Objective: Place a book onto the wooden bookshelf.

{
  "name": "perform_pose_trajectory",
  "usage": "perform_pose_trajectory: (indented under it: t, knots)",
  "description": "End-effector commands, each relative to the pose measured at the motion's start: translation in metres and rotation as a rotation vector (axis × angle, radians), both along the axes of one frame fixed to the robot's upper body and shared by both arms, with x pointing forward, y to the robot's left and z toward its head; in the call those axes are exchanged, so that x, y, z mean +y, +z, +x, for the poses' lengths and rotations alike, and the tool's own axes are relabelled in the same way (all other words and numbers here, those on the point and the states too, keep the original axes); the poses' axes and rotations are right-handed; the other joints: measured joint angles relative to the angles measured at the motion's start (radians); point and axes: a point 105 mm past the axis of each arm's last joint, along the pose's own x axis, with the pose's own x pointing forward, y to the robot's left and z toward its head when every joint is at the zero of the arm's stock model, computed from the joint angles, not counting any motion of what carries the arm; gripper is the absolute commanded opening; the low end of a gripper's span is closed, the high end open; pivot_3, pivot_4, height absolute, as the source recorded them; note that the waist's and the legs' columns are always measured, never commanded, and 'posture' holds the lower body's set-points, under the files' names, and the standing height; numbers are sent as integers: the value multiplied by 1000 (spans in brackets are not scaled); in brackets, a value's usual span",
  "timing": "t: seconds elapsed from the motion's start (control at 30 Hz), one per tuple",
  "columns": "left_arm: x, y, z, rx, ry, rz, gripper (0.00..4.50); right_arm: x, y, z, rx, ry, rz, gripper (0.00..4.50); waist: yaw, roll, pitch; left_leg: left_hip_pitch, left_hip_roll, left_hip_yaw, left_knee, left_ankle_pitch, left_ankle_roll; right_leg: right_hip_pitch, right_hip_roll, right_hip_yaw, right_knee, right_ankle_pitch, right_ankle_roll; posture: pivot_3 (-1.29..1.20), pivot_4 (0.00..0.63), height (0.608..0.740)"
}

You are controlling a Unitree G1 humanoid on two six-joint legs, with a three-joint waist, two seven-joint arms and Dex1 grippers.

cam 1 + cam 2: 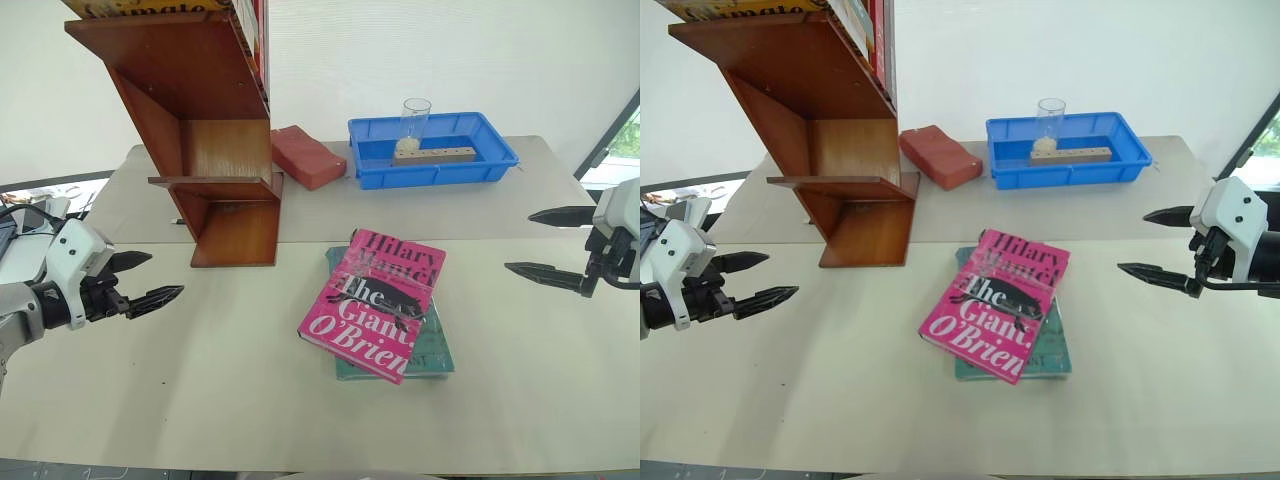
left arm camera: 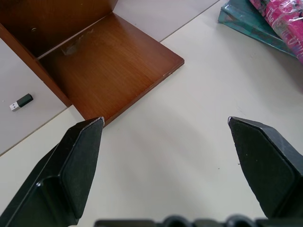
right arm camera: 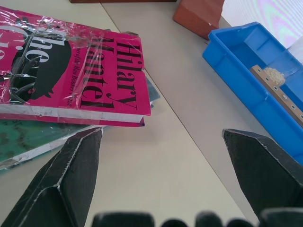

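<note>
The bright pink book [image 1: 375, 302], lettered "Hilary Mantel The Giant, O'Brien", lies askew on top of a teal book [image 1: 432, 352] in the middle of the table. The reddish-brown wooden bookshelf [image 1: 205, 130] stands at the back left, with books on its upper tier. My left gripper [image 1: 145, 280] hovers open at the left, in front of the shelf's base [image 2: 109, 71], nothing between its fingers. My right gripper [image 1: 540, 243] hovers open at the right of the pink book [image 3: 71, 75], also holding nothing.
A blue plastic tray [image 1: 432, 150] at the back right holds a clear cup and a wooden strip. A red-brown block [image 1: 307, 156] lies between tray and shelf. A small USB stick [image 2: 21, 101] lies beside the shelf.
</note>
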Motion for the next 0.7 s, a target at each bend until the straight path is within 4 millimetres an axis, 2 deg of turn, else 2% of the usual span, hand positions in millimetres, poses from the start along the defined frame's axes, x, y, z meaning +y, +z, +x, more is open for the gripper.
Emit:
perform_pose_trajectory:
  t: [0.03, 0.13, 0.43, 0.7]
  knots:
    - [-3, 9, -2, -31, -25, 32, 4500, 4, 10, 1, -36, 11, -5, 4470, 0, 0, 0, 0, 0, 0, 0, 0, 0, 0, 0, 0, 0, 0, 0, 0, 150, 637]
    - [-2, 0, -5, -13, -33, 77, 4500, 5, 6, 2, -34, -7, -5, 4470, -2, 0, 0, 0, 0, 0, 0, 0, 0, 0, 0, 0, 0, 0, 0, 0, 150, 637]
    - [-3, 8, 0, -27, -53, 47, 4500, 3, 5, 9, -46, -53, -1, 4470, 3, 0, 0, 0, 0, 0, 0, 0, 0, 0, 0, 0, 0, 0, 0, 0, 150, 637]
    - [-4, 0, 4, -1, -76, 67, 4500, 0, 3, 10, -45, -83, -19, 4470, 2, 0, 0, 0, 0, 1, 0, 0, 0, 0, 0, 0, 0, 0, 0, 0, 150, 637]
